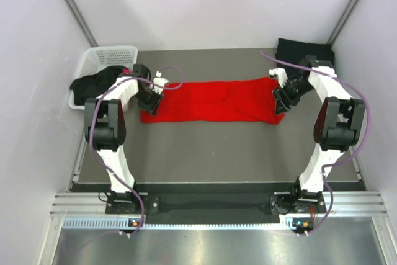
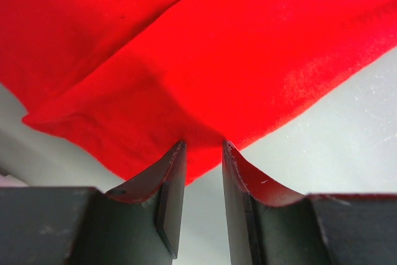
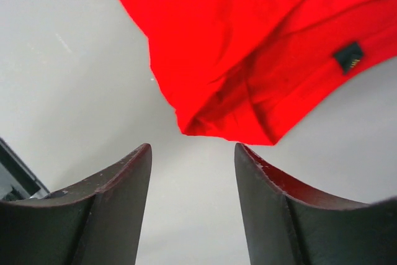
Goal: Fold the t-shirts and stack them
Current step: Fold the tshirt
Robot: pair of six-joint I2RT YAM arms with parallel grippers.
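Note:
The bright red t-shirt (image 1: 214, 100) lies on the table as a long folded strip running left to right. My left gripper (image 1: 152, 100) is at its left end. In the left wrist view the jaws (image 2: 203, 147) stand a narrow gap apart, with their tips at the edge of the red cloth (image 2: 205, 48) and bare table showing between them. My right gripper (image 1: 282, 97) is at the strip's right end. It is open wide and empty (image 3: 192, 150), and the bunched corner of the shirt (image 3: 248, 48) lies just beyond its fingertips. A folded black t-shirt (image 1: 299, 48) lies at the back right.
A white lattice basket (image 1: 102, 57) stands at the back left, with black cloth (image 1: 93, 84) hanging over its near rim beside my left arm. White walls close in the table at the back and on both sides. A small black tag (image 3: 348, 58) shows on the red shirt.

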